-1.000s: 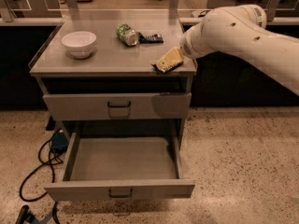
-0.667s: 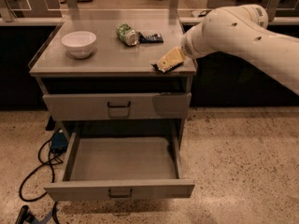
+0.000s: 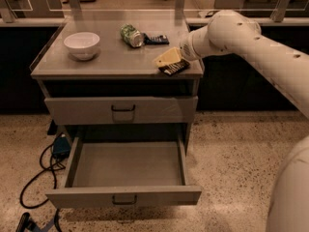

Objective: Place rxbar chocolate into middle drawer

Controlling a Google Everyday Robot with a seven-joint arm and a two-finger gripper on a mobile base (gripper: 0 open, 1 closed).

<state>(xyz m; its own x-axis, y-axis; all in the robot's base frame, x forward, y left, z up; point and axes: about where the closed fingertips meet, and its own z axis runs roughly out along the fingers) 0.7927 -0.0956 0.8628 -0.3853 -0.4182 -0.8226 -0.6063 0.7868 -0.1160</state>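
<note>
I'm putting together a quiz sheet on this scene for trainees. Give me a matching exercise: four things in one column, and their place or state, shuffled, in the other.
Things:
1. white bowl
2. green can
3. rxbar chocolate
4. middle drawer

Places or states:
A. pulled open
B. front right of the cabinet top, at the gripper
C. on its side, toward the back of the top
D. upright, on the left of the top

Pairs: 1-D, 2-C, 3-B, 4-A.
</note>
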